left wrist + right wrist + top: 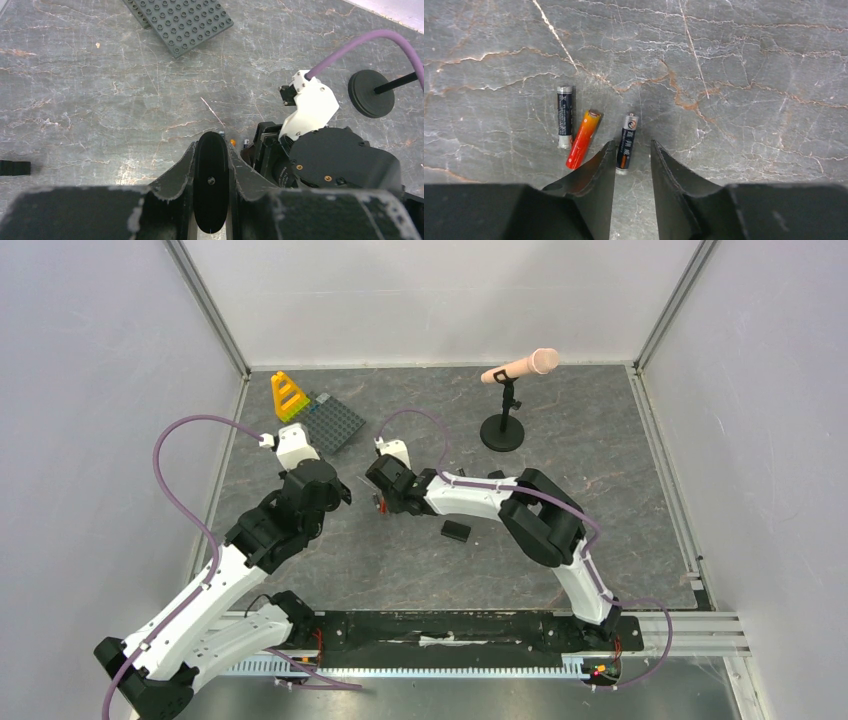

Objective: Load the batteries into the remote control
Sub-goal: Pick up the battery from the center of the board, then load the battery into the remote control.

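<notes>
Three batteries [583,137] lie close together on table [749,75]; R gripper [632,146] fingers spread apart, w/ one dark cell [626,142] between the tips. L gripper [212,147] clamps remote control [211,190] nearby.

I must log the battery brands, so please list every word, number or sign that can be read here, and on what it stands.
No text can be read for certain.
On the left dark battery: white print along its side, too blurred to read.
On the orange battery: nothing legible.
On the right dark battery: a round mark near its top, too small to read.
On the remote: no print visible.
</notes>
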